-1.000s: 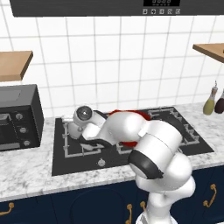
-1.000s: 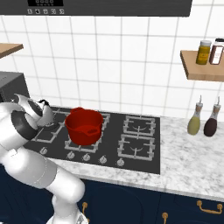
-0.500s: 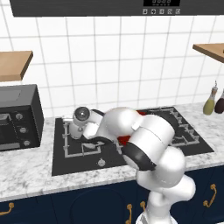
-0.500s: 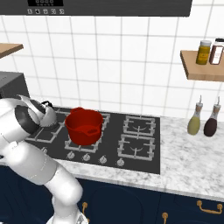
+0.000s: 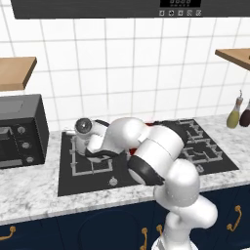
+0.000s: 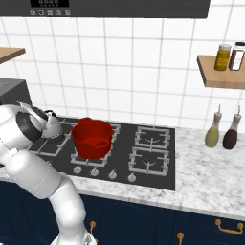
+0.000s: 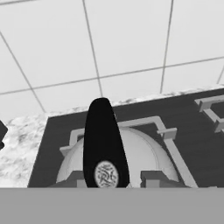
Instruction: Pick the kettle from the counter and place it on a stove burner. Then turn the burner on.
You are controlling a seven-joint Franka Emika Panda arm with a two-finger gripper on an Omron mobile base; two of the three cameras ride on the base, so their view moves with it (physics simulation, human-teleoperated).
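Kettle (image 7: 131,159) sits low in the centre of our hand view, on the burner (image 7: 166,131) grate at the cooktop's (image 5: 205,166) left end. Our gripper (image 5: 84,141) hangs over its handle (image 7: 103,140); whether it grips, we cannot tell. Right of it stands the red pot (image 6: 92,138).

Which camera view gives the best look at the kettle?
The hand view: the kettle shows large there, its grey dome and black handle over a grate. In the right base view its dome peeks out small beside the arm. In the left base view the arm covers most of it.
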